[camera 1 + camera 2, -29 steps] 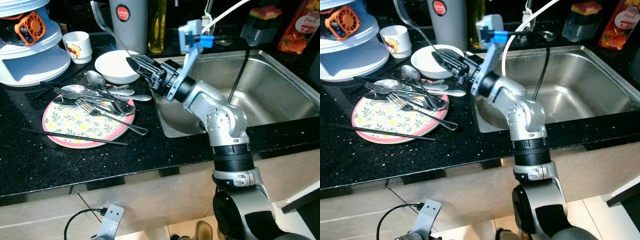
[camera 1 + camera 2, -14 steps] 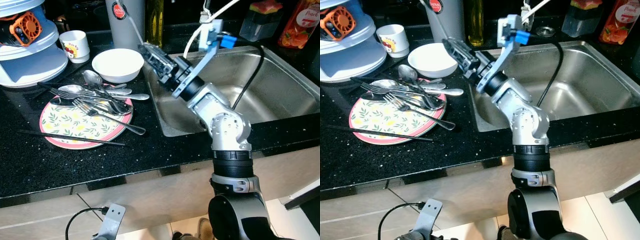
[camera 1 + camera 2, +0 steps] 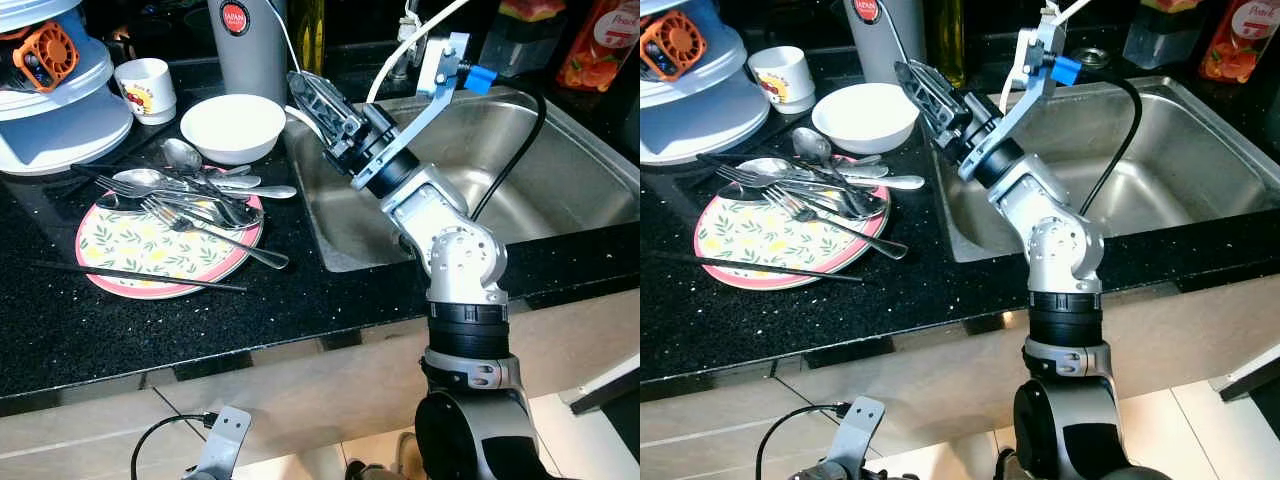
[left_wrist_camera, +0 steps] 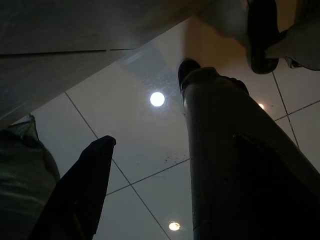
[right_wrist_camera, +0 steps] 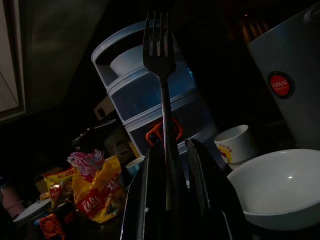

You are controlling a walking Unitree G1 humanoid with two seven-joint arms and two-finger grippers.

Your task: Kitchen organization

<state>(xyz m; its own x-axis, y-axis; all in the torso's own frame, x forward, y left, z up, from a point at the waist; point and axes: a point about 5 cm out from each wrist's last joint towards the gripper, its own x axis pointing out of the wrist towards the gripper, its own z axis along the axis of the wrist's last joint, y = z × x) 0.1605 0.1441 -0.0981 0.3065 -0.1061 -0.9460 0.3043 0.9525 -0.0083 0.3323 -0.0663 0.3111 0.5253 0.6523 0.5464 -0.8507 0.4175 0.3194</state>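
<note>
The right gripper [image 5: 170, 165] is above the left edge of the sink [image 3: 560, 190], near the white bowl [image 3: 232, 127]. It carries a fork [image 5: 161, 65] with the tines pointing away from the wrist. I judge the fork goes away from the other cutlery [image 3: 195, 195], which lies in a heap on the flowered plate [image 3: 130, 262]. The fingers [image 5: 145, 200] are nearly together and pinch the thin handle between them. The left gripper [image 4: 145, 165] hangs idle over the floor tiles (its fingers stand spread apart).

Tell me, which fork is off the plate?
The fork clamped in the right claw, raised beside the sink; the other forks lie on the flowered plate.
</note>
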